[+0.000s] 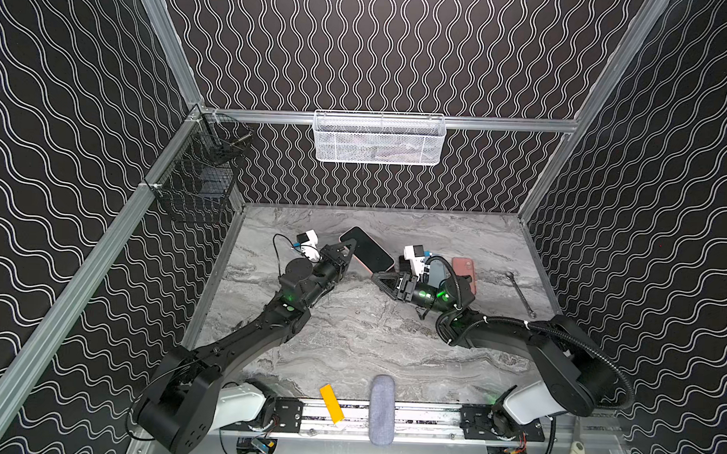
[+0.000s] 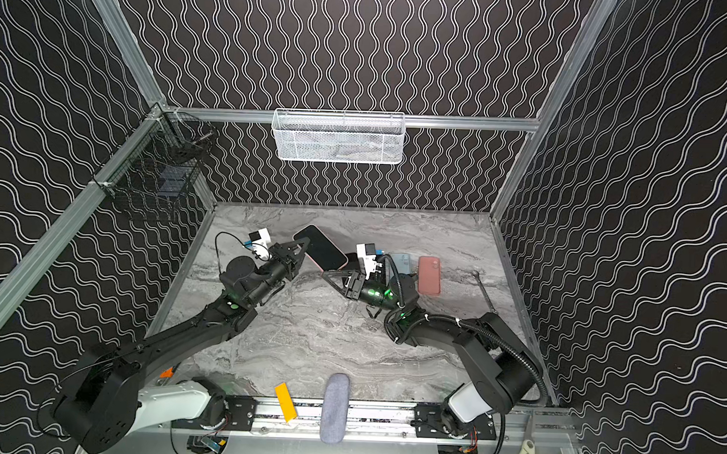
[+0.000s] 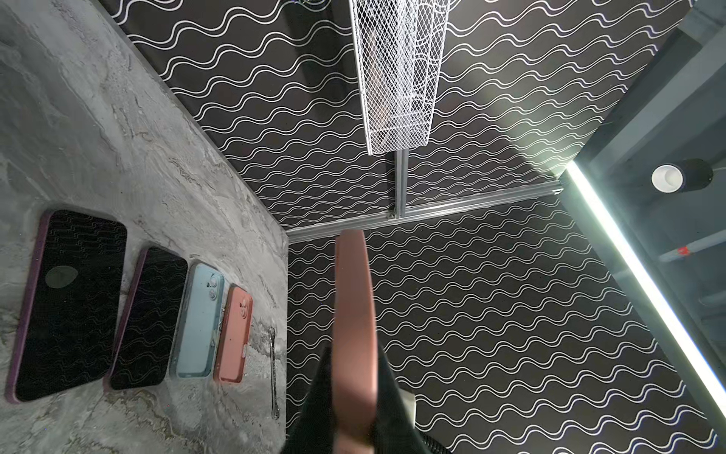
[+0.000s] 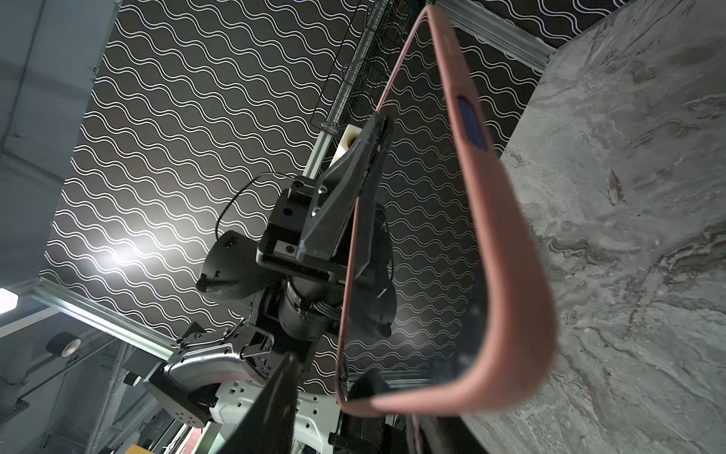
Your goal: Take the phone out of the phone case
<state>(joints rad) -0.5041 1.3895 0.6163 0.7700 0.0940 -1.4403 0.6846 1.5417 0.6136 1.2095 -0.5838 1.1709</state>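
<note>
- left gripper (image 1: 347, 250) has its jaws clamped on the left edge of the phone (image 1: 367, 250), which sits in its pink phone case (image 4: 510, 275), held up off the counter (image 1: 349, 340) so a corner's reachable.
- right gripper (image 1: 380, 277) is at the near right corner, jaws part open round the rim. probably not pinching yet, likely there to peel it.

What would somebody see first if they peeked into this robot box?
Probably the pink-cased phone, held up off the marble table near the back, clamped in the left gripper, with the right gripper open at its near corner. Next, the row of other phones lying flat to its right, and the white mesh basket on the back wall.
</note>
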